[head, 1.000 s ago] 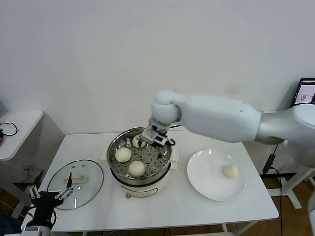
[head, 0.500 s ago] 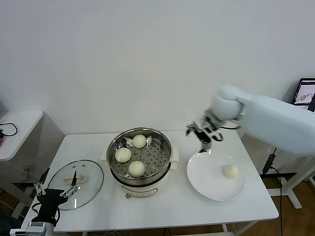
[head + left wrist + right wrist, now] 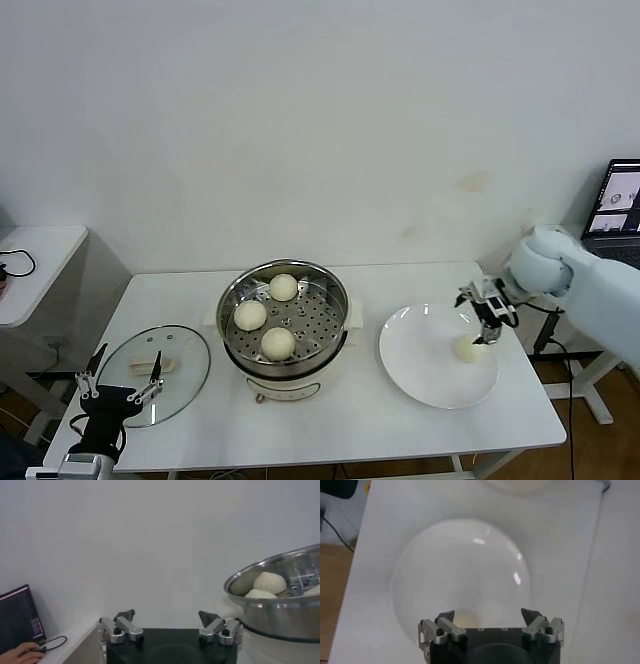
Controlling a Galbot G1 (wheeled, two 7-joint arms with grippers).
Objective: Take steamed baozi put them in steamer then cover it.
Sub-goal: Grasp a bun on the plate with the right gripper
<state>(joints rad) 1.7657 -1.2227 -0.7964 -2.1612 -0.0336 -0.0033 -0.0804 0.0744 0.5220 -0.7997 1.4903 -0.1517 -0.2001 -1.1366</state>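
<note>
Three cream-white baozi [image 3: 250, 315] lie in the shiny steamer [image 3: 285, 355] at the table's middle; all three show at least partly in the left wrist view [image 3: 269, 582]. A fourth baozi [image 3: 468, 347] lies on the white plate [image 3: 420, 370] at the right. My right gripper [image 3: 484, 318] is open and empty just above and behind that baozi; in the right wrist view [image 3: 487, 614] the bun [image 3: 465, 617] peeks out near one finger. The glass cover [image 3: 150, 368] with its cream handle lies flat at the table's left. My left gripper [image 3: 118, 385] is open, raised at the front left beside the cover.
A small white side table [image 3: 30, 260] stands at the left. A dark screen [image 3: 622, 195] stands at the far right. The white wall is close behind the table. The right wrist view shows the plate's bare middle [image 3: 465, 565].
My right gripper left the third baozi in the steamer, swung right across the table and came down over the plate's baozi. The left gripper drifted slightly.
</note>
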